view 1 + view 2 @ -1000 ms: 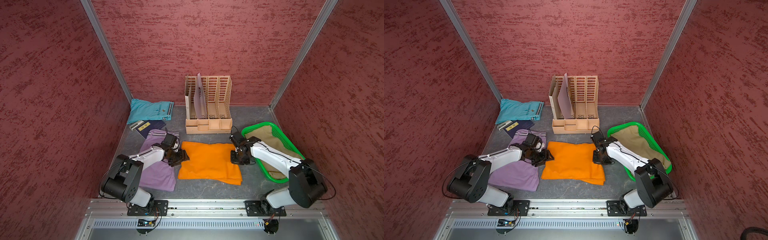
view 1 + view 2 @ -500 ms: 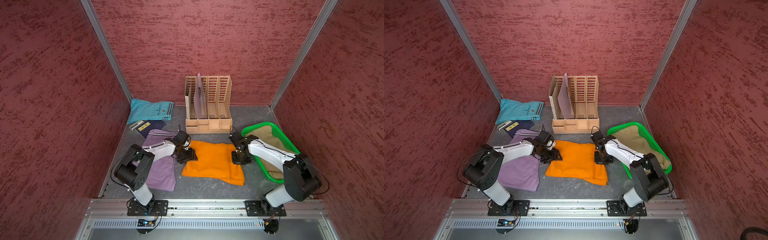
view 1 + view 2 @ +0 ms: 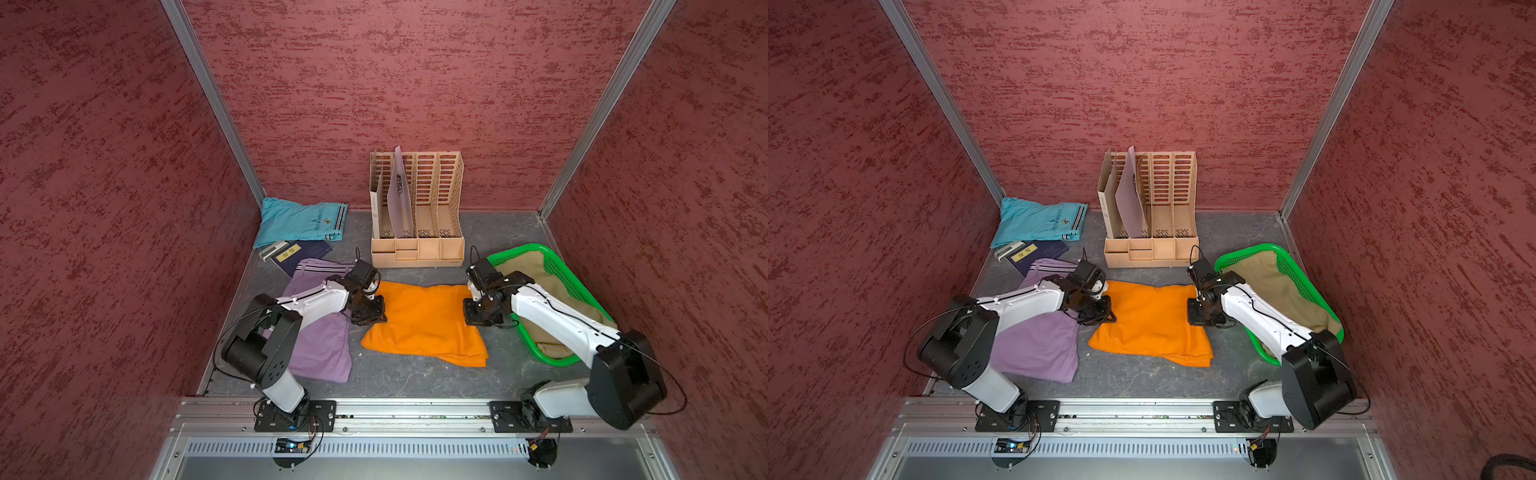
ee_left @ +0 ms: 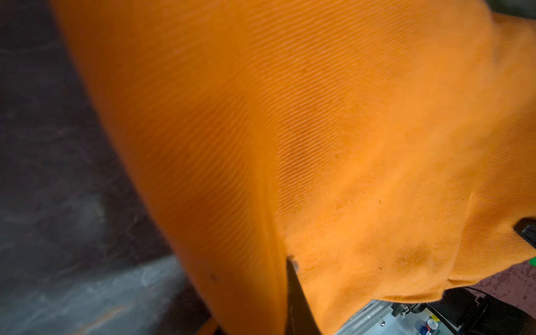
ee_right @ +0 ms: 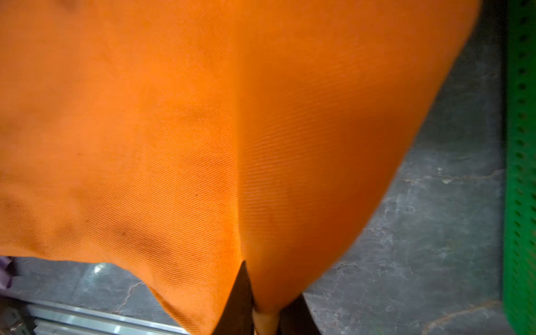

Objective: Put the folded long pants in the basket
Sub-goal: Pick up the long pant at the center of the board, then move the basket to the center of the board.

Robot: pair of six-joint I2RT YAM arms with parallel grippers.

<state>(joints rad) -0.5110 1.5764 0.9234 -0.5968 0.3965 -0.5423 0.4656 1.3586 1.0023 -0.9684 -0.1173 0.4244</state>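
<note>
L grip (image 3: 372,319): you had it pinching edge of orange pants (image 3: 424,324) | R grip (image 3: 478,319): also pinching opp. edge | khaki pants (image 3: 536,278) lay in green basket (image 3: 521,250)

Red textured walls (image 3: 374,83) on three sides, aluminium corner posts (image 3: 216,104), grey marbled floor (image 3: 415,382) — beige file organizer (image 3: 440,249) at back wall, metal front rail (image 3: 415,406).

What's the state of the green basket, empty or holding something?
Holding something: khaki pants lie inside the basket, filling most of it. The orange pants lie outside it.
</note>
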